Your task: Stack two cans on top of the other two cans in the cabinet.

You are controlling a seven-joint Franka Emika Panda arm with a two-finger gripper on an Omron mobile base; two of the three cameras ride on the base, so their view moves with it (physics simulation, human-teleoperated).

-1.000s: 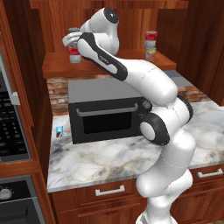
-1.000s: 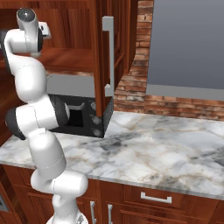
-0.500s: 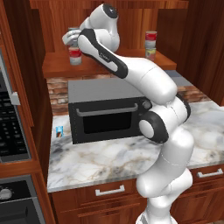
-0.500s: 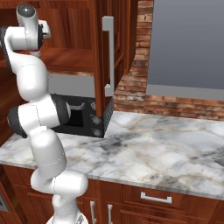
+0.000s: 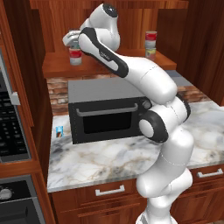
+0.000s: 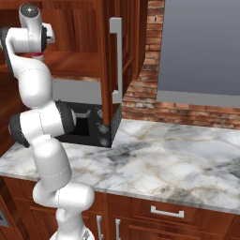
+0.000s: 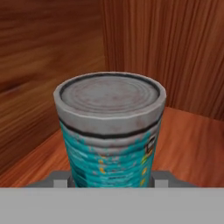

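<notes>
Pincer [image 5: 73,40] is clenched on the teal can [image 7: 110,131], at approx 11 o'clock in the left base view, up inside the cabinet [image 5: 131,19]. Teal can sits directly above a red-and-white can [image 5: 75,57] standing on the shelf board [image 5: 109,65]; can't tell if the two rims touch yet or are just apart. At 1 o'clock on the same shelf, a 2nd stack looks done: red-and-white can [image 5: 151,38] on a yellow-green can [image 5: 151,53].

Step in hand, imo: seat teal can on the lower tin. Do it well = keep it upright, rims centred, lower straight down, let go only once the weight rests, then pull back w/o dragging sideways.

Room: cabinet side wall [image 7: 48,65] and back panel [image 7: 175,52] meet in a corner just beyond the can, so little slack that way. Shelf front edge is close under the stack. Open room is toward the robot, above the microwave [image 5: 109,109] and marble tabletop [image 5: 100,159]. Open cabinet door [image 6: 112,61] stands to the side.
</notes>
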